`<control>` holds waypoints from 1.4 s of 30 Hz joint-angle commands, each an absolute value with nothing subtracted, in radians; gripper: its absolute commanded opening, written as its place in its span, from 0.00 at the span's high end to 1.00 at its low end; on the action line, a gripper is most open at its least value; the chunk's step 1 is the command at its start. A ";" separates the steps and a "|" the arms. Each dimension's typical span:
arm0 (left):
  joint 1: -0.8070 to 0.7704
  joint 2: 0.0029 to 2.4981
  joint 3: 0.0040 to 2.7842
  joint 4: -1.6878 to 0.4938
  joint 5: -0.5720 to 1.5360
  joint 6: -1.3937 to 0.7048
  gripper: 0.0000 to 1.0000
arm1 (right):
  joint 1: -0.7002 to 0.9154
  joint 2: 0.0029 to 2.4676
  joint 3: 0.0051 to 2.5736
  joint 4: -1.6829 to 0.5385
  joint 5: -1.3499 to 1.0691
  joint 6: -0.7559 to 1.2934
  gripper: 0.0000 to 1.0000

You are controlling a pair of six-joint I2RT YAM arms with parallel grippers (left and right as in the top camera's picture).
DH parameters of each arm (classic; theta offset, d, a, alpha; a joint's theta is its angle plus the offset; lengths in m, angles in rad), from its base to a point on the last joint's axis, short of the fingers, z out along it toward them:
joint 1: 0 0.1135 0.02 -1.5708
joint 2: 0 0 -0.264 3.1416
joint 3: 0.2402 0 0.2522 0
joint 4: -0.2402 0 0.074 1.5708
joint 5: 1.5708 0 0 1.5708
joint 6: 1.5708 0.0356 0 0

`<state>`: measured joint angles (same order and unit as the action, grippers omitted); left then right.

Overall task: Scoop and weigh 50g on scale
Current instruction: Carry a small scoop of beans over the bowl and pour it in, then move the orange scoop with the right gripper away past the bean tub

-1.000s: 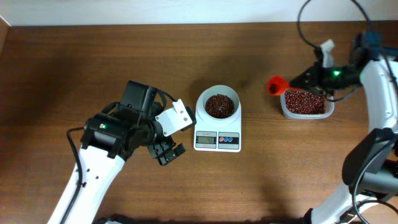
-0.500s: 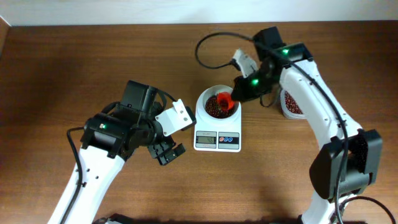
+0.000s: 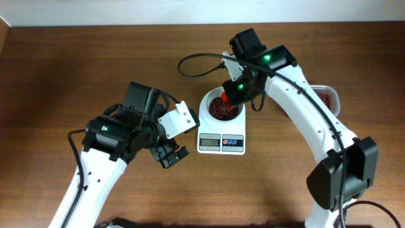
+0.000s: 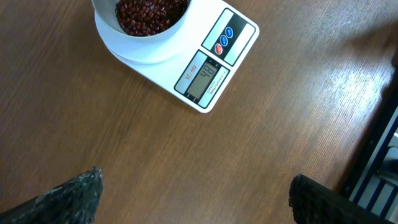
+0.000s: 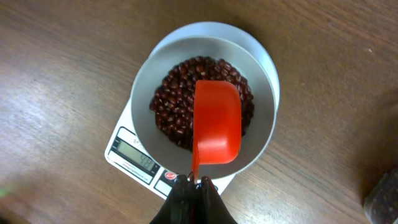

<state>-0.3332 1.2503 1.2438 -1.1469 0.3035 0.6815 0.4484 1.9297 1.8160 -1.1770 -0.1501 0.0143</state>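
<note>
The white scale (image 3: 221, 143) stands at mid-table with its round bowl (image 3: 205, 104) on top, and the dark red-brown beans (image 3: 217, 113) lie in the bowl. My right gripper (image 3: 235, 90) is shut on the handle of an orange-red scoop (image 3: 228, 101) held over the bowl. In the right wrist view the scoop (image 5: 216, 121) hangs above the beans (image 5: 177, 93), and I see no beans on it. The right gripper (image 5: 196, 183) pinches the thin handle. My left gripper (image 3: 169, 154) stands open left of the scale (image 4: 208, 74), holding nothing.
A clear plastic tub (image 3: 326, 99) with more beans stands at the right, partly hidden behind my right arm. Cables loop from the right arm above the bowl. Bare wooden table (image 4: 261, 143) lies in front of the scale and round the left arm.
My right arm has swung left from the tub to the scale, carrying the scoop over the bowl. The left arm has not moved.
</note>
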 commanded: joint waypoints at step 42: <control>-0.329 1.249 1.261 -1.146 0.318 0.698 0.01 | -0.249 1.835 1.840 -1.448 -0.618 -0.188 0.96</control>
<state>-0.3332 1.2503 1.2438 -1.1473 0.3035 0.6815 -0.1825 1.8595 1.8256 -1.4040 -0.6037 -0.1139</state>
